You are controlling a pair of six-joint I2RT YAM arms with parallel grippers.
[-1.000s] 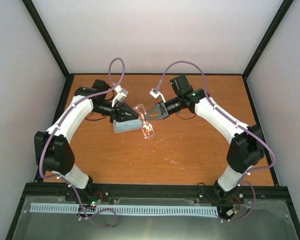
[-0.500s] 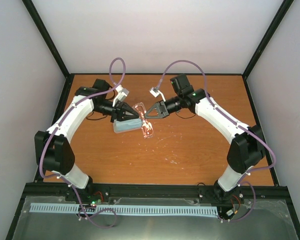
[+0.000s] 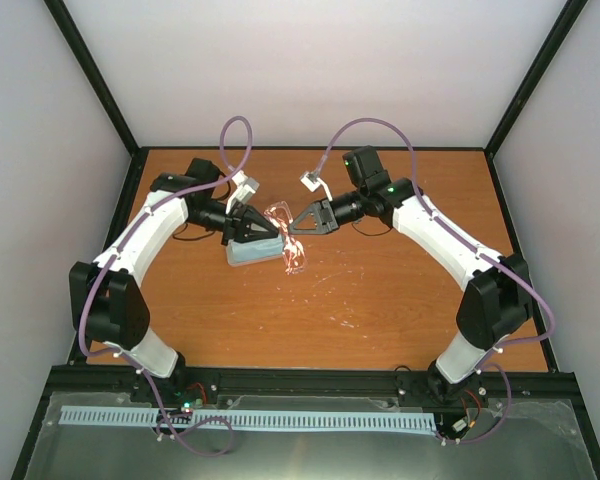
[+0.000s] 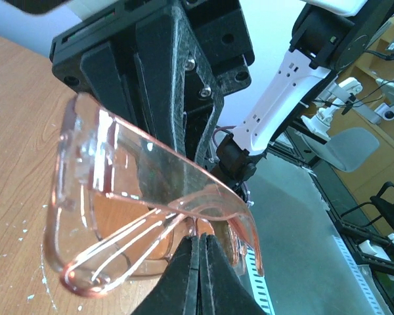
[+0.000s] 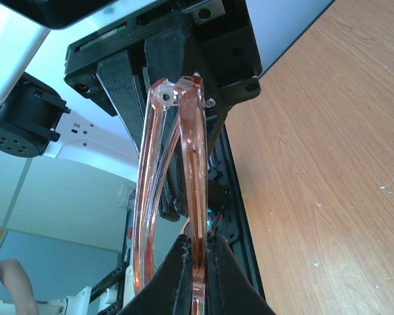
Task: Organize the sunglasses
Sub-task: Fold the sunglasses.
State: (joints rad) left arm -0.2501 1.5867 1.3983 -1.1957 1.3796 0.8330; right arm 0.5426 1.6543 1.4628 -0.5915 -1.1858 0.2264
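The sunglasses [image 3: 281, 215], thin and translucent orange-pink, hang in the air between my two grippers above the table's far middle. My left gripper [image 3: 276, 234] is shut on the frame's lower edge; in the left wrist view the sunglasses [image 4: 159, 164] sit just above its closed tips [image 4: 200, 241]. My right gripper [image 3: 291, 227] is shut on a temple arm; in the right wrist view the sunglasses [image 5: 194, 151] stand edge-on, pinched between its fingers [image 5: 198, 254]. Part of the sunglasses hangs down toward the wood. The case [image 3: 252, 254], showing pale blue, lies on the table under my left gripper.
The wooden table [image 3: 380, 290] has black frame posts at its edges and white walls behind. Each arm's cable loops above the far middle. Small white specks lie on the wood near the centre. A pale slotted rail [image 3: 250, 420] runs along the near edge.
Both grippers have kept hold of the sunglasses. The right gripper and the sunglasses have shifted slightly up and toward the far side; the hanging part has risen a little.
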